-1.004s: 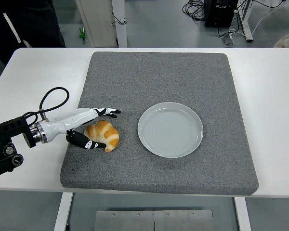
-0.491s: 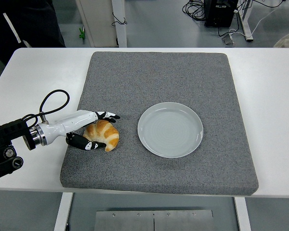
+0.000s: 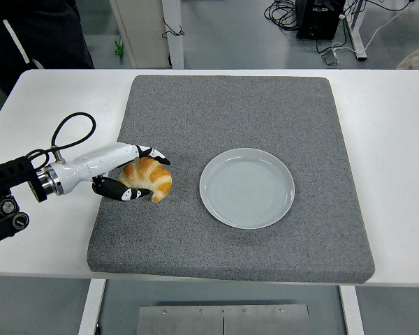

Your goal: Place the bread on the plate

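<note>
Left of mat: left hand (image 3: 129,174) clasps golden crescent bread roll (image 3: 149,178), its left end hidden.
Right: round pale-grey ceramic plate (image 3: 247,188), bare.

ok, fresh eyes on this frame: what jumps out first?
The golden croissant at the left side of the grey mat, with the left robot hand closed around it, fingers above and thumb below. Next, the empty pale plate to its right, near the mat's middle, apart from the croissant. A dark-clothed person stands at the top left, beyond the white table.
</note>
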{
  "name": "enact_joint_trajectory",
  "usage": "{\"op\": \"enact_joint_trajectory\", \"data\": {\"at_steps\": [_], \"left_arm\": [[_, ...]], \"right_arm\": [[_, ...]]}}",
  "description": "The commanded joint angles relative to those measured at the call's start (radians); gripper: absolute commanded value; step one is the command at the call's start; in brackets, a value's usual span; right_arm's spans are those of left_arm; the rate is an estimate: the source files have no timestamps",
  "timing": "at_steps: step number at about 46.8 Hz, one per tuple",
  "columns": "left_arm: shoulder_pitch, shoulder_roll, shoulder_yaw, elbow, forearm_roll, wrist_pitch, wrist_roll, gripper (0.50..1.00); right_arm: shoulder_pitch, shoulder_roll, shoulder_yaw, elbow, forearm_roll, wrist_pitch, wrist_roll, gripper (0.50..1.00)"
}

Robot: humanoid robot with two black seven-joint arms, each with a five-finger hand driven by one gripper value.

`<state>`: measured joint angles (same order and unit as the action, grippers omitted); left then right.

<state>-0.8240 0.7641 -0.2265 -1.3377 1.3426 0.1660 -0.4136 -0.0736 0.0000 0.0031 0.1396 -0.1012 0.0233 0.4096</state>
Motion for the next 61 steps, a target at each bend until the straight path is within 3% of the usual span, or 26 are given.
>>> {"op": "enact_joint_trajectory", "data": {"at_steps": [1,9,21,37,61], "left_arm": [[-0.018,0.020,-0.019,0.000,-0.002,-0.005,-0.002,0.675],[-0.076,0.053,-0.083,0.000,-0.006,-0.039,-0.014,0.675],[-0.096,0.041,-0.275,0.000,-0.006,-0.204,-0.010,0.677],[-0.176,-0.015,-0.278,0.003,0.001,-0.218,-0.007,0.692],[-0.256,-0.206,-0.266,0.006,0.040,-0.230,0.064,0.698]], "right_arm": [[0.000,0.000,0.000,0.000,0.000,0.000,0.000,1.000],[0.000,0.000,0.000,0.000,0.000,0.000,0.000,1.000],[0.000,0.000,0.000,0.000,0.000,0.000,0.000,1.000],[0.000,0.000,0.000,0.000,0.000,0.000,0.000,1.000],[0.000,0.000,0.000,0.000,0.000,0.000,0.000,1.000]]}}
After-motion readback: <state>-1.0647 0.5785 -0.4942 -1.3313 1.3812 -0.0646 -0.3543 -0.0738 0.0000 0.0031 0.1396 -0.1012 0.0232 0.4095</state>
